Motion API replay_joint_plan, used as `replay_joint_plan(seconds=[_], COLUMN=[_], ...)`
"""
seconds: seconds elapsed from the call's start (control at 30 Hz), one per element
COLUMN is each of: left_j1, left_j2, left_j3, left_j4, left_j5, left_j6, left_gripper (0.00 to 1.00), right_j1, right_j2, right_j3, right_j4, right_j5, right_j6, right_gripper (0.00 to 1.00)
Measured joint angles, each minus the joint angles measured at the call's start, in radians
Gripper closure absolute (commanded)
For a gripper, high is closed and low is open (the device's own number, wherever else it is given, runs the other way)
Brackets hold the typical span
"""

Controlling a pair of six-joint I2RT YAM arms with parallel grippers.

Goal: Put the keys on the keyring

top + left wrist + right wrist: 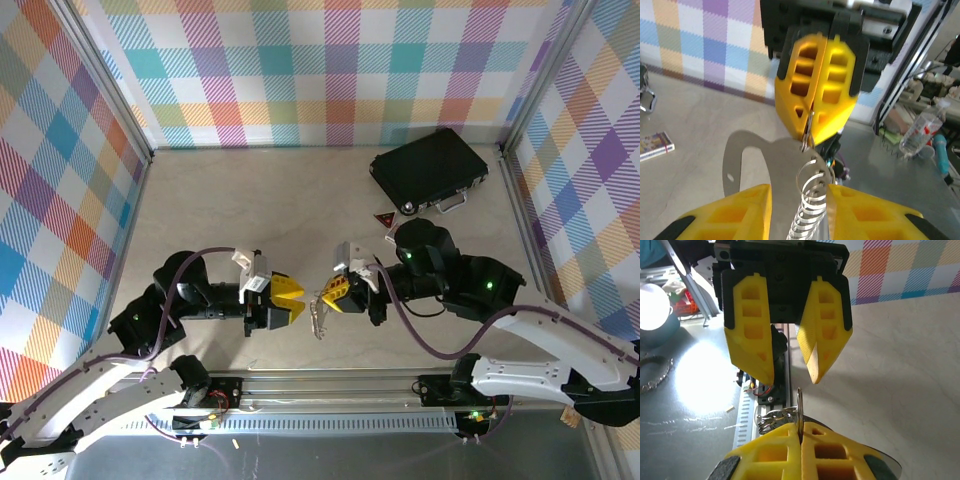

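Observation:
My right gripper (328,295) is shut on the keyring (800,402), a thin silver ring seen edge-on between its yellow fingertips (785,440). Below that ring hang a flat grey hook-shaped metal piece (765,165) and a stack of silver rings (812,200). The bundle shows in the top view as a small silver cluster (319,318). I cannot make out a toothed key in it. My left gripper (300,302) faces the right one tip to tip. It is open, its fingertips just short of the hanging piece.
A black case (428,170) lies at the back right with a small red triangular card (384,220) in front of it. A small patterned card (655,145) lies on the table. An aluminium rail (330,385) runs along the near edge. Checked walls enclose three sides.

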Motion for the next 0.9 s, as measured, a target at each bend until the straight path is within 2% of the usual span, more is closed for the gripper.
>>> replay_joint_plan(seconds=[0.17, 0.33, 0.8, 0.9], left_j1=[0.0, -0.006, -0.023, -0.026], left_j2=[0.06, 0.125, 0.224, 0.233], left_j3=[0.083, 0.123, 0.126, 0.126], left_j4=[-0.124, -0.169, -0.196, -0.196], left_j5=[0.004, 0.029, 0.09, 0.096], left_j6=[0.074, 0.123, 0.149, 0.15], left_gripper=[0.65, 0.65, 0.7, 0.76], right_j1=[0.001, 0.006, 0.009, 0.012], right_j2=[0.071, 0.107, 0.113, 0.117], right_j3=[0.055, 0.057, 0.064, 0.064], right_j4=[-0.134, -0.208, -0.23, -0.226], right_j5=[0.004, 0.014, 0.013, 0.01], right_j6=[-0.061, -0.093, -0.115, -0.115], right_gripper=[1.0, 1.0, 1.0, 1.0])
